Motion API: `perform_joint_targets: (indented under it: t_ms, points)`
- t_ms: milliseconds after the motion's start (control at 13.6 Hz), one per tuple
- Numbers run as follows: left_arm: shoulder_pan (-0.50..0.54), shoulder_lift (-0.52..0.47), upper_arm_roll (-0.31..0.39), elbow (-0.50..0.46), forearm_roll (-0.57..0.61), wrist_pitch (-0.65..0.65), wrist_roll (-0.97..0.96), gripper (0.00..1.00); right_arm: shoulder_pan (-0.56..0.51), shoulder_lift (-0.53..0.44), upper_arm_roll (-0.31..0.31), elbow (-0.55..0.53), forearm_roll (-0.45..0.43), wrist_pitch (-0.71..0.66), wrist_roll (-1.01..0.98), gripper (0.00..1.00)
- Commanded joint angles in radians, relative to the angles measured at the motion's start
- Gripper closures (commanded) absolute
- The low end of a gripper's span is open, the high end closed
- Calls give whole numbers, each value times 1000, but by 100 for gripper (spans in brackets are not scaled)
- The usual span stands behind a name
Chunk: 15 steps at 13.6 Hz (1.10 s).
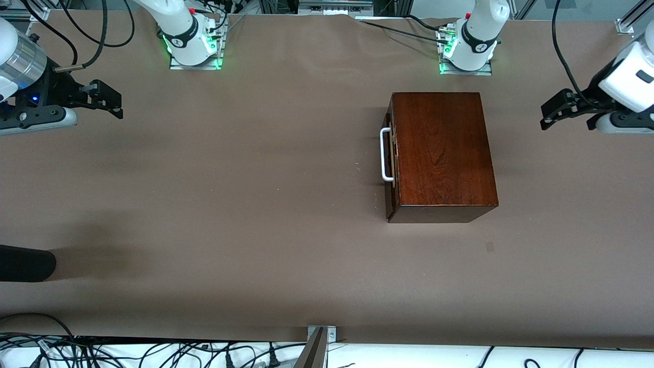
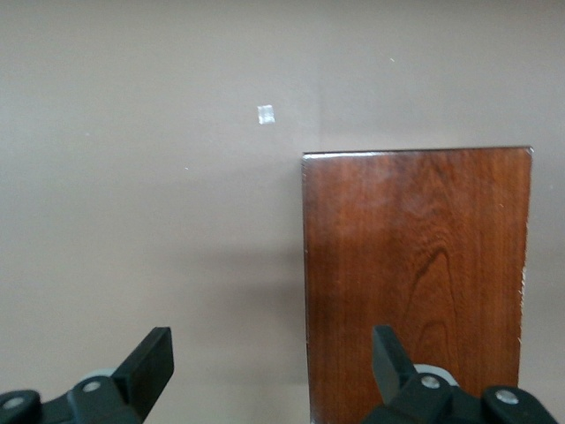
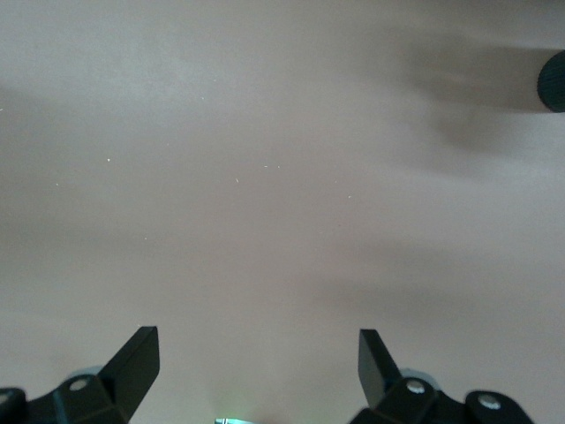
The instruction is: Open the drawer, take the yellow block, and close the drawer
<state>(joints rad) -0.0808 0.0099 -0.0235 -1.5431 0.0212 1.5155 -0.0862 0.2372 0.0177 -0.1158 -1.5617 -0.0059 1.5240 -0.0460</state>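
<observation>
Fingers of both grippers stand spread apart with nothing between them, and the right arm waits while the left arm moves, each at its own end of the worktop (image 1: 265,214). At the right arm's end, the right gripper (image 1: 110,101) hangs over bare brown surface; its wrist view shows only that surface past the two black fingers (image 3: 134,358), plus a dark rounded object (image 3: 553,81) at the picture's edge (the same black shape (image 1: 25,263) lies on the worktop nearer to the front camera than the gripper).

Toward the left arm's end sits the glossy reddish-brown wooden box (image 1: 440,148), flat on the worktop. Its drawer (image 1: 390,168) is pushed fully in, the dark front flush with the box and facing the right arm's end, and the white bar handle (image 1: 385,155) stands out from that front. With the drawer shut, the yellow block cannot be seen in any view.

At the left arm's end, the left gripper (image 1: 547,116) hovers beside the box, well apart from it. Its wrist view shows the box top (image 2: 415,274) between and past its fingers (image 2: 148,360), with a small pale mark (image 2: 265,114) on the worktop.
</observation>
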Motion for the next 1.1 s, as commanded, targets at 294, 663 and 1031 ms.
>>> perform_joint_targets:
  t_ms: [294,663,1031]
  points:
    - [-7,88,-218,29,8,-15,-6,0,-7,7,5,22,0,-18,3,0]
    - [-22,182,-360,28,9,121,-209,0,-7,7,4,22,0,-18,3,0]
    - [-100,272,-386,21,28,219,-395,0,-7,7,5,20,0,-18,3,0]
